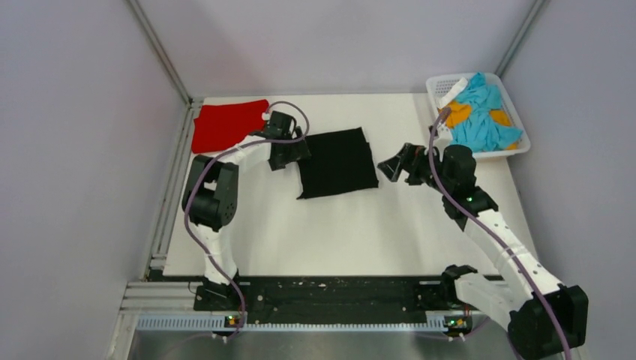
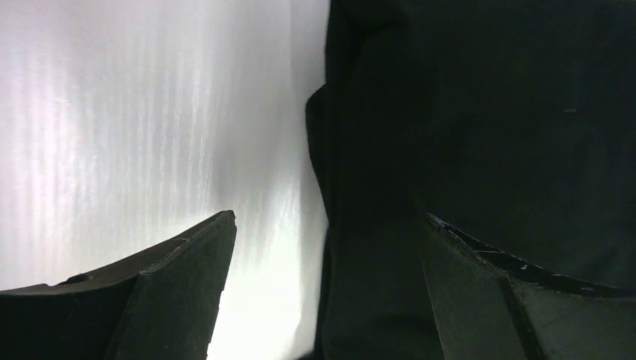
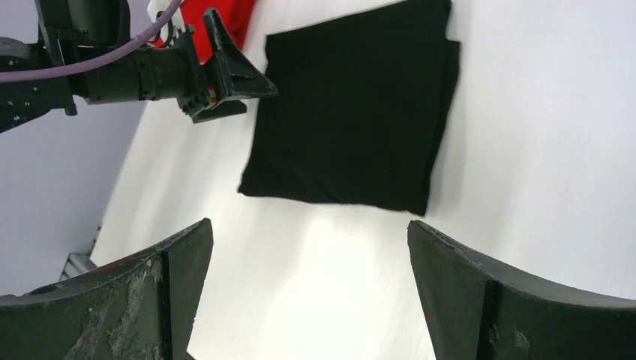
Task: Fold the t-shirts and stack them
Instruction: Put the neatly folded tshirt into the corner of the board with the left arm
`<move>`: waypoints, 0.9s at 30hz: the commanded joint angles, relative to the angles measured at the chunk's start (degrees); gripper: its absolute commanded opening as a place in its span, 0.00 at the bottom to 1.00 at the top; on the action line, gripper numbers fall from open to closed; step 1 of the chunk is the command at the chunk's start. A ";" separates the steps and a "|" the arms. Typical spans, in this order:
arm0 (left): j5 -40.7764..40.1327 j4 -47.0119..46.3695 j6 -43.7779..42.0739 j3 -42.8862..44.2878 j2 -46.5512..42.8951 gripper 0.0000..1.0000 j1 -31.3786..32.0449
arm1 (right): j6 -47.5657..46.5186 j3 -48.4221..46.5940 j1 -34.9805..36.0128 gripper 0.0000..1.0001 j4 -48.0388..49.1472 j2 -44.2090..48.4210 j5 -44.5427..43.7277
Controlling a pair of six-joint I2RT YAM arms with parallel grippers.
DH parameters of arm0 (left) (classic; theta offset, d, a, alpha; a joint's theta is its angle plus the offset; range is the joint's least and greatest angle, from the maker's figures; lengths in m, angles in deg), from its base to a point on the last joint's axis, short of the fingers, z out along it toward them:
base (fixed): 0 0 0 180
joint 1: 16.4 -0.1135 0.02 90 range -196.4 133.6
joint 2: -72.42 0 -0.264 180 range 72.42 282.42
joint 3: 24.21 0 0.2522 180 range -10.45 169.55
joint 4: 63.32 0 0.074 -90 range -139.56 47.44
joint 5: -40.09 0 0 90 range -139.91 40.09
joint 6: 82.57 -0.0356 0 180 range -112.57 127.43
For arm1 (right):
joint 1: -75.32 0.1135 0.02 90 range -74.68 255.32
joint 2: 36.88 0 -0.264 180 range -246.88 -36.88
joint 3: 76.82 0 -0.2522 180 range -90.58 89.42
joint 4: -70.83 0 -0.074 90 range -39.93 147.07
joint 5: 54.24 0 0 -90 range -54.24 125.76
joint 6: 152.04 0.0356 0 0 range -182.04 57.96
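left gripper (image 1: 298,154) and right gripper (image 1: 391,166) gape wide, empty; we'd pinch every layer of the black t-shirt (image 1: 337,161), then lay it square on the red t-shirt (image 1: 227,124), far left corner.

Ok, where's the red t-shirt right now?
In the top view, the red t-shirt lies flat at the far-left corner of the table, just left of the left gripper, with the black t-shirt further right at mid-table.

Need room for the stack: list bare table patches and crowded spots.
Free: the wide near strip between black t-shirt and arm bases; the far strip between red t-shirt and basket. Crowded: both sides of the black t-shirt, flanked by left gripper and right gripper.
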 commanded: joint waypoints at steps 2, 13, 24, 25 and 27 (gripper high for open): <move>2.87 1.73 1.32 4.44 6.50 0.91 0.00 | -1.33 2.62 -0.29 0.99 -7.80 7.97 -8.67; -6.53 9.77 3.53 18.19 19.71 0.51 9.55 | -2.23 3.75 -0.32 0.99 -7.65 8.61 -10.72; -33.63 12.31 -15.65 31.55 20.95 0.00 10.46 | -3.25 3.87 -0.31 0.99 -9.62 9.08 -15.17; -36.04 9.24 -20.08 30.77 20.15 0.00 9.86 | -3.31 3.92 -0.30 0.99 -9.78 9.26 -15.81; -37.48 3.38 -28.55 30.30 19.50 0.00 7.80 | -3.49 3.92 -0.36 0.99 -10.15 9.72 -16.55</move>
